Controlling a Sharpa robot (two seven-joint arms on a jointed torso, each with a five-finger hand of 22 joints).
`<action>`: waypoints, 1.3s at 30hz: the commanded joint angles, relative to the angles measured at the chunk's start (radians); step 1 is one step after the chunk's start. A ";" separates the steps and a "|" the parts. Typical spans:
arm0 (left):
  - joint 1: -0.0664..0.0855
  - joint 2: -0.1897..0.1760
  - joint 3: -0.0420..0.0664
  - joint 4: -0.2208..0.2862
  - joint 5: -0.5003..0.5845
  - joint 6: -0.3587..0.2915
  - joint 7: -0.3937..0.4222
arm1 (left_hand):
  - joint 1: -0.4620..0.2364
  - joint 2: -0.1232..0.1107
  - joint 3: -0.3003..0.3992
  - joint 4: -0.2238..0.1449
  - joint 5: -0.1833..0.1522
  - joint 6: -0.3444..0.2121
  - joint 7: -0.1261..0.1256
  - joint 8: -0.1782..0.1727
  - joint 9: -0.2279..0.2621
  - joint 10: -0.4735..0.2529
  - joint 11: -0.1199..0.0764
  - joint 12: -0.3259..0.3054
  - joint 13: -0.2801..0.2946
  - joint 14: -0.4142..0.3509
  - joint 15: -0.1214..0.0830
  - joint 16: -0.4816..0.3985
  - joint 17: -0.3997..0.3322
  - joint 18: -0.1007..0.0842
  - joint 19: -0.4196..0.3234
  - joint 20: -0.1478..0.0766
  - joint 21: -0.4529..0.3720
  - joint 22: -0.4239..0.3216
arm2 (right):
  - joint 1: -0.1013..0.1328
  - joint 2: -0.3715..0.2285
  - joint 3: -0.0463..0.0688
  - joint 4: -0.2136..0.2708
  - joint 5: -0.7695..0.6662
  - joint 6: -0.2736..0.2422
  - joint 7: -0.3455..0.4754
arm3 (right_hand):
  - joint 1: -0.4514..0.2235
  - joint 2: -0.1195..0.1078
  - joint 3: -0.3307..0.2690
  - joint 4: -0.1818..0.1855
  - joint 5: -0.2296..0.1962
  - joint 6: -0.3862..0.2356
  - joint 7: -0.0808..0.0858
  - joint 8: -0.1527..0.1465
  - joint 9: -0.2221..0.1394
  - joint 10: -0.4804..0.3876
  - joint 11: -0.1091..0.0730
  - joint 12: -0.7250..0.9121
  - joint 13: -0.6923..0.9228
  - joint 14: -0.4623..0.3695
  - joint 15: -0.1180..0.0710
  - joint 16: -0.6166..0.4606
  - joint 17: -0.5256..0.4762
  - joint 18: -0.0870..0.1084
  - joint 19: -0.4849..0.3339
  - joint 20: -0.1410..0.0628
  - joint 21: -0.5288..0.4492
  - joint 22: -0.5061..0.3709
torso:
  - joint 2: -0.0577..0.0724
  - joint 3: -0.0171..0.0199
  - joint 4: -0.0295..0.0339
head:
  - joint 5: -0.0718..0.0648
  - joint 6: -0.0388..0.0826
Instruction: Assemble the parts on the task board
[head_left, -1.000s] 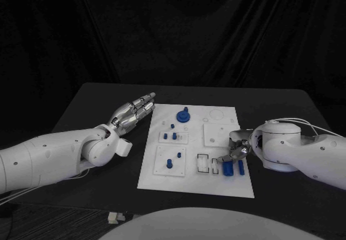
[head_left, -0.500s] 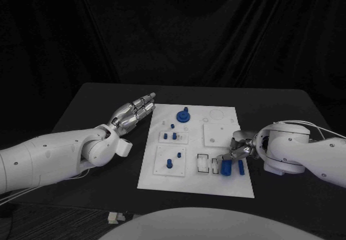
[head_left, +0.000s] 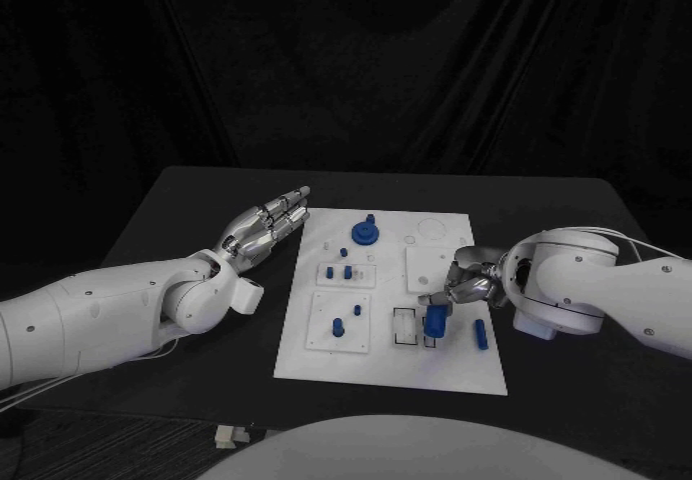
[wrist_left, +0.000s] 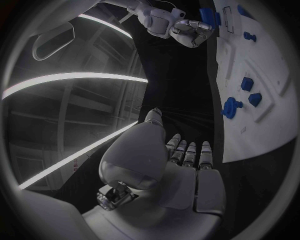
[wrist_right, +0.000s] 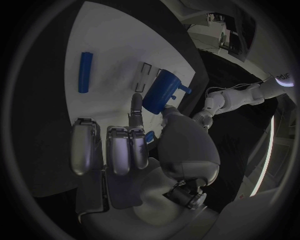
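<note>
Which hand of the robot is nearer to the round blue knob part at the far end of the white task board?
Left. The left hand lies open just beside the round blue knob part; the right hand is further down the white task board.

The task board (head_left: 433, 370) lies flat in the middle of the black tabletop (head_left: 188, 200). The left hand (head_left: 267, 225) hovers just beside the board's left edge, fingers extended together, holding nothing. The right hand (head_left: 464, 288) is over the board's right half and pinches a blue cylindrical part (head_left: 436, 321) above a rectangular slot. A blue bar (head_left: 480, 334) lies on the board just right of it. A blue round part (head_left: 366, 232) stands near the board's far edge; small blue pegs (head_left: 340, 272) stand in the left column.
</note>
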 joint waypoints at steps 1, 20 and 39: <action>-0.001 0.001 0.001 0.002 0.004 0.010 0.086 | 0.010 0.001 0.004 -0.002 0.003 -0.002 0.005 0.006 0.001 -0.001 0.008 0.006 0.000 0.000 0.006 -0.004 -0.002 -0.005 -0.001 0.007 -0.006 -0.001 | 0.002 0.020 0.000 -0.012 0.037 -0.021 -0.003 | 0.011 -0.001 0.003 -0.006 0.003 -0.008 -0.001 0.003 0.001 0.105 -0.005 0.004 0.263 0.086 -0.009 -0.005 0.182 0.020 0.010 0.004 -0.004 0.193 | 0.000 0.0000 0.0005 | 0.003 0.000; -0.001 -0.003 0.001 0.005 0.004 0.014 0.086 | 0.013 0.000 0.005 -0.003 0.008 -0.002 0.006 0.006 0.001 -0.001 0.009 0.006 0.000 0.000 0.007 -0.004 -0.002 -0.005 -0.001 0.008 -0.006 -0.001 | -0.036 0.129 0.000 -0.088 -0.020 0.012 -0.006 | 0.027 -0.006 -0.008 -0.008 -0.076 -0.041 0.007 -0.001 0.033 0.105 0.001 0.004 0.263 0.085 -0.004 -0.010 0.174 0.022 0.006 0.008 -0.018 0.190 | 0.001 -0.0003 0.0008 | 0.008 0.000; -0.001 -0.003 0.001 0.004 0.004 0.020 0.083 | 0.014 0.000 0.005 -0.003 0.008 -0.003 0.006 0.006 0.001 -0.001 0.009 0.006 0.000 0.000 0.008 -0.004 -0.002 -0.005 -0.001 0.009 -0.006 -0.001 | -0.047 0.145 0.000 -0.107 -0.030 0.034 -0.014 | -0.035 -0.017 -0.055 0.020 -0.313 -0.077 0.014 0.018 0.085 0.105 0.007 0.004 0.263 0.085 0.001 -0.012 0.169 0.023 0.008 0.013 -0.027 0.189 | 0.001 -0.0003 0.0000 | 0.013 0.000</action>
